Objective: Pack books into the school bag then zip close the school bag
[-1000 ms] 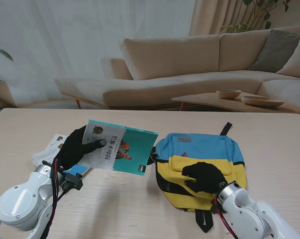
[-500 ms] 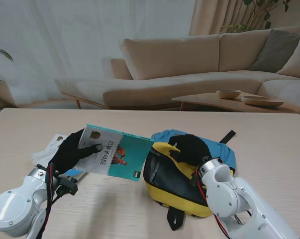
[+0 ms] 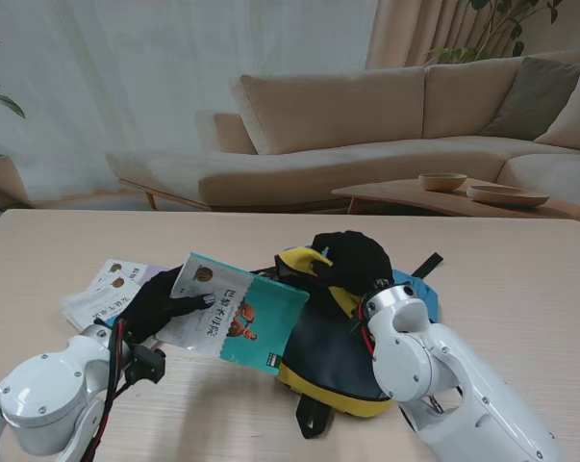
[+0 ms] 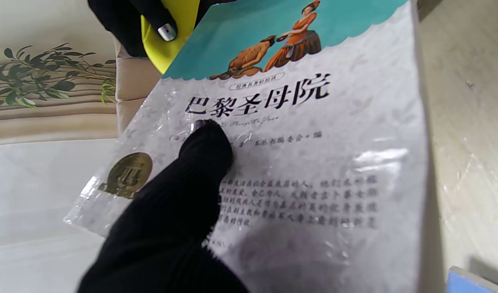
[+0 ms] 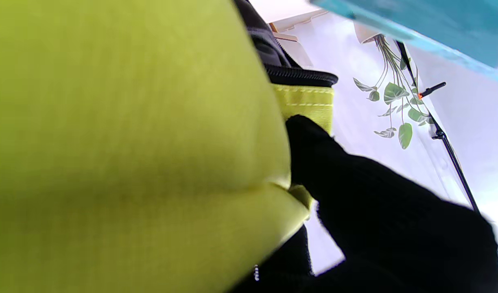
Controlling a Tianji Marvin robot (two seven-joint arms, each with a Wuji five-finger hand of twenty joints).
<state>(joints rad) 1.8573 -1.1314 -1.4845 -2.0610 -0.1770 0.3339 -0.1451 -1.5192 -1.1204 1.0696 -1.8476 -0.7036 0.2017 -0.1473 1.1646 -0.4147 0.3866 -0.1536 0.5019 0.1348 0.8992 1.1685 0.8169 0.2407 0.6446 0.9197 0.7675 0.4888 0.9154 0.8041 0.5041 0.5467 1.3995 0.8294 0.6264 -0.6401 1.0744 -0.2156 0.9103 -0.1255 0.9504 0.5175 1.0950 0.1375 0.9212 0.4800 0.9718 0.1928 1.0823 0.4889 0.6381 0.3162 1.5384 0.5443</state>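
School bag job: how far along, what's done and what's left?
Done: the right hand has the yellow school bag lifted open at its flap. In hand: the left hand holds the teal book, its edge at the bag's mouth, not inside. Left: slide it in, pack the other books on the table, then zip.

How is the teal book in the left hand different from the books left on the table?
The teal book is gripped by the left hand, tilted, its corner at the school bag; the other books lie flat, untouched. Its cover is teal and white; theirs look pale. Both wait unpacked.
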